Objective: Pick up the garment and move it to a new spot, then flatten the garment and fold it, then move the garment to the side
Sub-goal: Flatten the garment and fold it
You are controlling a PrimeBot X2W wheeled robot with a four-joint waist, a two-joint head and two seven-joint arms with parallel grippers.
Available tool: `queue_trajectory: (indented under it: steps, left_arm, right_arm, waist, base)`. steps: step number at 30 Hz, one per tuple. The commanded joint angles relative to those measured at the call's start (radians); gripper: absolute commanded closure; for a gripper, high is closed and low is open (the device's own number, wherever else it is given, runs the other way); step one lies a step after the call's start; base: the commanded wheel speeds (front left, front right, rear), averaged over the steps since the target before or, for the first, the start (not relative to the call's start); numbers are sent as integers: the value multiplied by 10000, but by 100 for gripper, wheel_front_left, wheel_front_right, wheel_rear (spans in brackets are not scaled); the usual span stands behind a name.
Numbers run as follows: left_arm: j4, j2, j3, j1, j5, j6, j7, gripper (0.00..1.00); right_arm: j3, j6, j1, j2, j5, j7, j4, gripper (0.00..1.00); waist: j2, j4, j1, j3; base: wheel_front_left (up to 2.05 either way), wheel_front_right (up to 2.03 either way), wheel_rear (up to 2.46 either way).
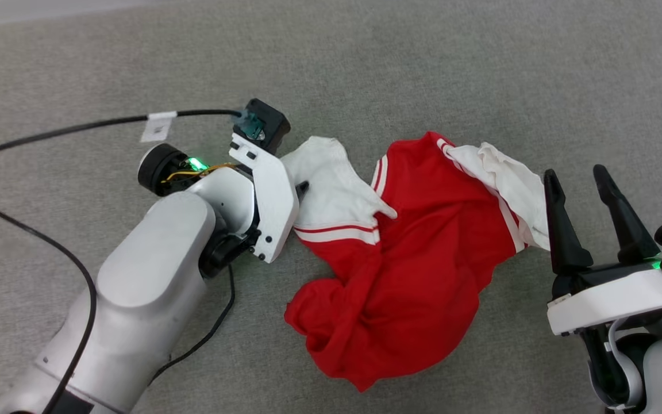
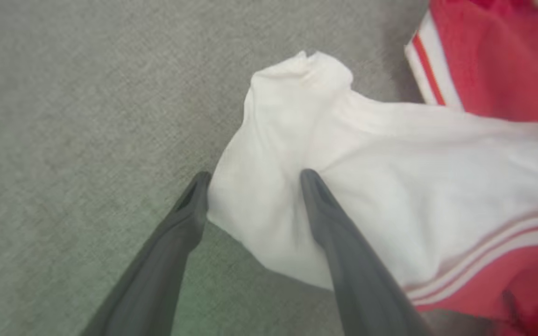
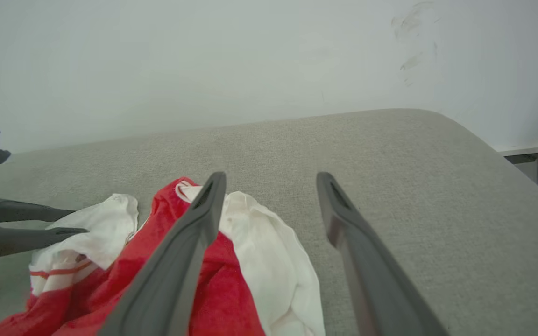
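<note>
- The garment [image 1: 411, 259] lies in a crumpled red heap on the grey cushion [image 1: 365, 57], between my two arms. It is not flat and it is not folded.
- One white sleeve [image 2: 343, 154] sticks out toward my left side. The other white sleeve [image 1: 509, 172] sticks out toward my right side.
- My left gripper [image 2: 255, 179] is wide open and holds nothing. One finger rests on top of the sleeve and the other is just past its edge, so the edge sits between them.
- My right gripper [image 1: 575, 172] is wide open too, with nothing in it. It is just beside the other sleeve, and I cannot tell if it touches.
- I think I am at the first step, picking the garment up.
- Next, I think my left fingers must close on the sleeve. My right fingers must slide over their sleeve and pinch as well. Then both arms can lift together.
</note>
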Motion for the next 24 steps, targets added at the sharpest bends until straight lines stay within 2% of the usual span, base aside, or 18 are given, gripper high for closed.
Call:
queue_trajectory:
  steps: [1,5,6,7,8,10,16,21,24]
  left_arm:
    - [174,89,-200,-199,-113,-40,355,0]
    - [964,244,-1051,-294,-574,-55,1891,0]
    - [1057,286,-1246,-287,-722,-59,2200,35]
    - [1112,304,-1422,-278,-875,-62,2402,64]
    - [1066,330,-1561,-313,-948,-63,2411,100]
    - [930,360,-1586,-431,-1004,-62,1939,100]
    - [309,472,-1062,-510,-502,258,-807,100]
    - [-834,950,-508,618,-453,1011,-2403,100]
    - [-1762,1420,-139,1804,-659,1620,-2939,100]
  right_arm:
    - [57,-3,-147,37,137,-61,58,0]
    - [132,-3,-172,35,223,-186,176,0]
    - [152,-3,-185,37,240,-217,196,0]
    - [165,-3,-190,37,252,-228,226,0]
    - [168,-3,-186,36,253,-221,252,0]
    - [134,-3,-178,36,266,-241,296,0]
    - [-71,-3,23,36,197,-116,339,0]
    - [-257,-3,321,33,154,116,285,0]
    - [-350,-3,520,33,86,313,205,0]
  waist:
    - [0,-156,-1,194]
    - [0,-229,-1,271]
    - [0,-247,-1,274]
    - [0,-262,-1,264]
    - [0,-269,-1,251]
    - [0,-245,-1,179]
    - [0,158,-1,-331]
    - [0,674,-1,-1022]
    - [0,938,-1,-1387]
  base:
    - [0,0,0]
    - [0,0,0]
    - [0,0,0]
    - [0,0,0]
    - [0,0,0]
    - [0,0,0]
    - [0,0,0]
    - [0,0,0]
    - [0,0,0]
